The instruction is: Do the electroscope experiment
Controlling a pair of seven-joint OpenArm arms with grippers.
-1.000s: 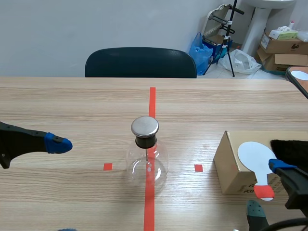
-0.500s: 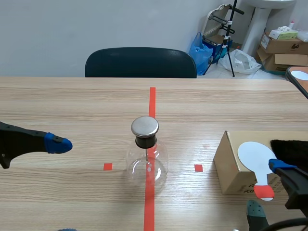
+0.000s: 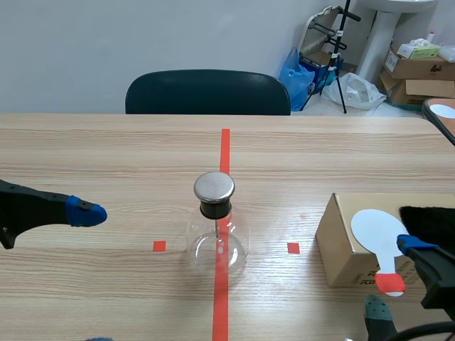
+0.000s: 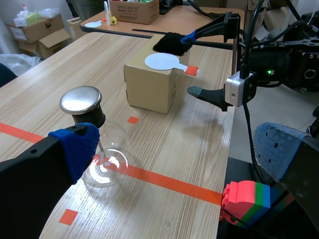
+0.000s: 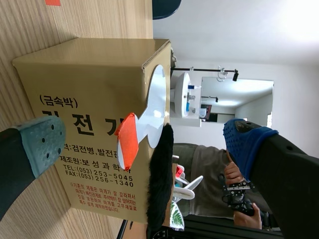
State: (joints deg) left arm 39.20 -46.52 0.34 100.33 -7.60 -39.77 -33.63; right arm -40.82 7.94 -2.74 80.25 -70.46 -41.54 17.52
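Left gripper (image 4: 177,147) first: it's spread wide, a blue-padded finger (image 4: 75,147) on one side, the other finger far across, nothing between them. It hangs well above the pale wooden table (image 3: 106,156), out on the robot's left. Just ahead of that blue pad in the wrist view stands the clear glass electroscope flask (image 3: 217,238): round belly, black stopper, flat round metal cap on top. It's upright, planted on the orange-red tape line down the table's middle, between the two small tape squares, and no gripper is touching it.

Over to the right gripper (image 5: 144,142): its fingers are parted too, a grey-green pad (image 5: 42,142) on one side and a blue pad on the other, clamped on nothing. Directly ahead of it sits a brown cardboard box (image 5: 89,74) with printed lettering on its side, on the robot's right and well apart from the flask. On top of the box lies a flat white round paddle (image 3: 375,229) with an orange-red tip on its handle. That tip pokes out past the box's near edge, into the gap between the right fingers; whether a pad brushes it cannot be told. Beside the paddle, also on the box top, lies a black furry cloth (image 3: 429,219).

Across the table stands a dark chair (image 3: 207,91). Beyond the table's near edge, the left wrist view catches a stack of red, green and blue blocks (image 4: 246,196).
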